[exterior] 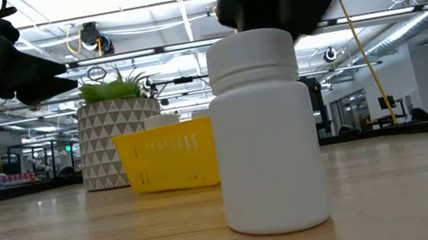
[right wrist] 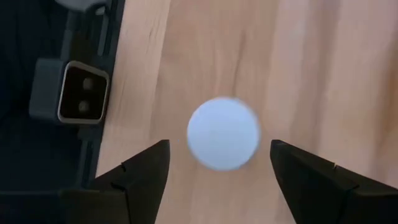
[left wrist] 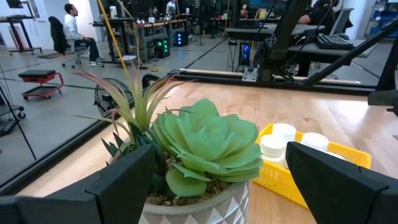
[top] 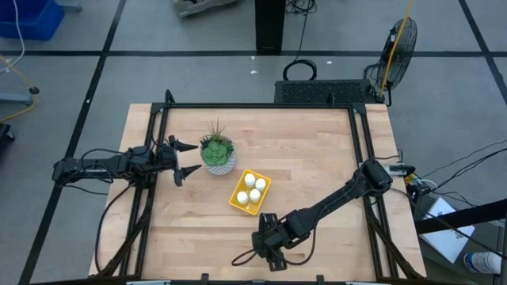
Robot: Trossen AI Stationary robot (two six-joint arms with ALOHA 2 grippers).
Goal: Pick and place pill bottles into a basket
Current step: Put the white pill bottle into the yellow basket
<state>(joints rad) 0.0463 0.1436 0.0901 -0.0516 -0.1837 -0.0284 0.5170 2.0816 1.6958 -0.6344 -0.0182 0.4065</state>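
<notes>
The small, shallow, bright yellow rectangular plastic basket (top: 250, 191) sits on the wooden table (top: 317, 150), just beside the white patterned pot with a green succulent plant (top: 218, 154). Inside the basket stand four tiny white cylindrical pill bottles (top: 252, 188) with white caps.

The fifth white pill bottle (exterior: 265, 133) stands upright on the table, apart from the basket and toward the table's near edge. The right gripper (right wrist: 219, 171) hangs directly above this bottle, pointing down, its dark fingers (right wrist: 140, 174) spread wide on either side of the bottle's round cap (right wrist: 223, 132) without touching it. In the low view the dark gripper body sits just over the cap.

The left gripper (top: 184, 161) waits on the far side of the plant pot from the basket, its fingers (left wrist: 118, 183) wide apart, holding nothing, aimed at the plant.
</notes>
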